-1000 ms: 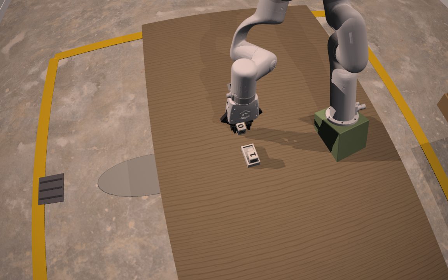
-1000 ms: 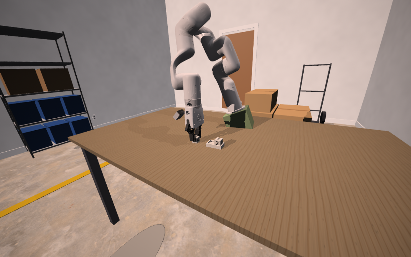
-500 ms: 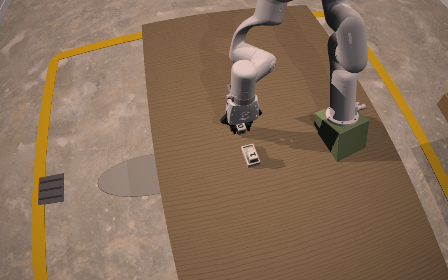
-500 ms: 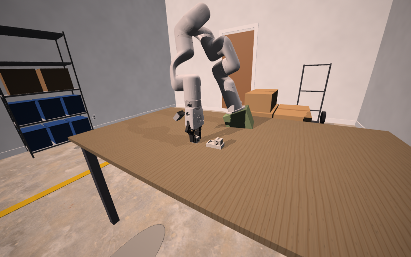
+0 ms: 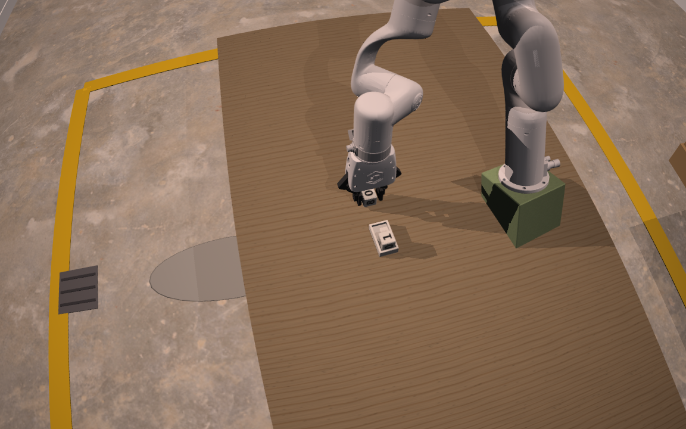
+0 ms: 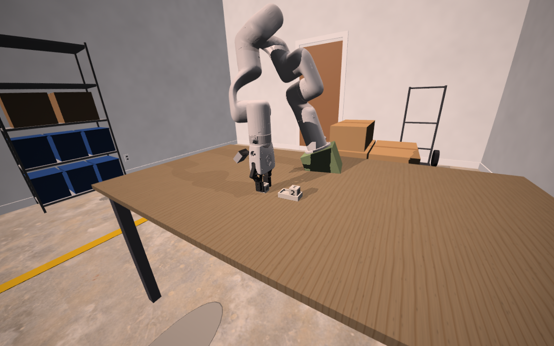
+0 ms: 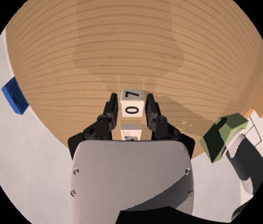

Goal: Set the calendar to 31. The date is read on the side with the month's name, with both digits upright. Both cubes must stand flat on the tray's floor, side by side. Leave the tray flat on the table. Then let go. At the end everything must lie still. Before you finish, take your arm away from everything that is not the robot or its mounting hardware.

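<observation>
Black fingers (image 5: 358, 198) (image 6: 258, 185) at the left, spread, with a slim gap on either side of the loose cube (image 5: 369, 193) (image 6: 266, 187) (image 7: 132, 109); pinching nothing. Loose cube on the worktop (image 5: 313, 255) (image 6: 334, 240) (image 7: 131, 40), 0 uppermost. To the right, at 5 o'clock from the loose cube in the top view, white tray (image 5: 373, 239) (image 6: 287, 197) (image 7: 131, 126), flat, with 1 cube (image 5: 386, 239) (image 6: 295, 190) (image 7: 131, 139) at the 5 o'clock end, 1 uppermost. Probably at the grasping step. Next: close squarely, confirm grip, then lift straight up. Afterwards, likely turn to bring 3 upright on the month side. Month name: not readable here.
</observation>
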{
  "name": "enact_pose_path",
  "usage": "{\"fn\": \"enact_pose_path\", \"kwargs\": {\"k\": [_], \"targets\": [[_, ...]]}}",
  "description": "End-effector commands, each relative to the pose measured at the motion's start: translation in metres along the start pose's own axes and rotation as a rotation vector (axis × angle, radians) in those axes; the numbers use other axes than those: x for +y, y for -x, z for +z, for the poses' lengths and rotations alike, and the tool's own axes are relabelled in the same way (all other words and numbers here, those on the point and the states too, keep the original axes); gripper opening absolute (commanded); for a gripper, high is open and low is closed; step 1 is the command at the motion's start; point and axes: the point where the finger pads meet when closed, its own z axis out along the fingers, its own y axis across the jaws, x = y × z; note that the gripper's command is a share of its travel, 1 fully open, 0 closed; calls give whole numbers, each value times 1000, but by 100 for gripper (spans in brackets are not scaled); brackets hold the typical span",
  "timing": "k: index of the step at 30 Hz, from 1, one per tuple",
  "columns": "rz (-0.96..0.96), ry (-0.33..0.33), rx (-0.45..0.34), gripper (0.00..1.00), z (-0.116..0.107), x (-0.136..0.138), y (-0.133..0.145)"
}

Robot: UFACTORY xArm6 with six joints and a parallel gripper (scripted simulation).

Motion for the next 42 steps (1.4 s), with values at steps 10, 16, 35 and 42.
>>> {"fn": "enact_pose_path", "kwargs": {"k": [10,16,35,42], "targets": [[0,-3,0,47,-1,-1,0],[0,-3,0,27,-1,-1,0],[0,-3,0,27,-1,-1,0],[0,-3,0,27,-1,-1,0]]}}
